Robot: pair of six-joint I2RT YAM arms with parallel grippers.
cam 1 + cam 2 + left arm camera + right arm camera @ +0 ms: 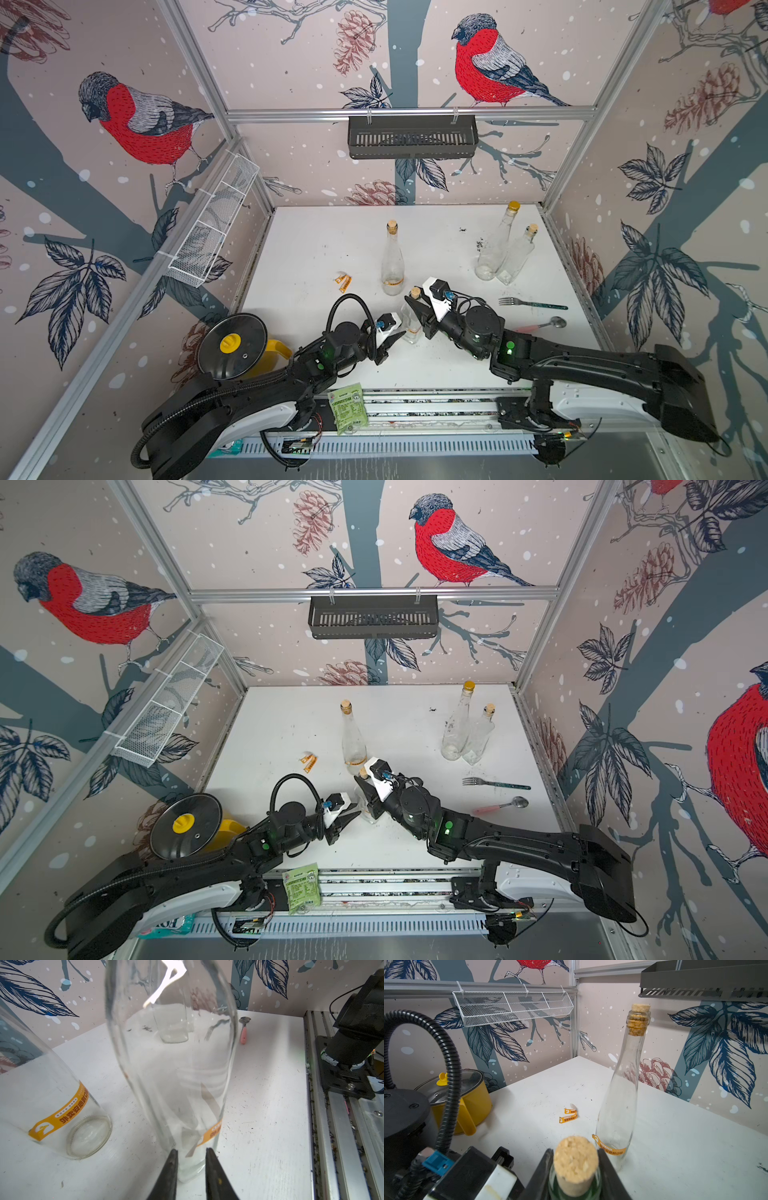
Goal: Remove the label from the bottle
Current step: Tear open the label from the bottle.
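Right pincer (575,1154) grips the bottle (172,1076); label (214,1132) only partly visible.

Left gripper (191,1150) jaws narrowly apart; right gripper (575,1156) clamped; both arms extended inward.

White table (316,245), small corked bottle (410,326) near the front, three taller bottles (392,266) behind — two close together — orange label strips (343,282), fork (532,304), spoon (545,324), yellow pot (272,353).

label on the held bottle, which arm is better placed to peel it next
Left. The right fingers are clamped on the bottle neck under the cork, steadying it; the left fingers sit at its base, right by the orange label.
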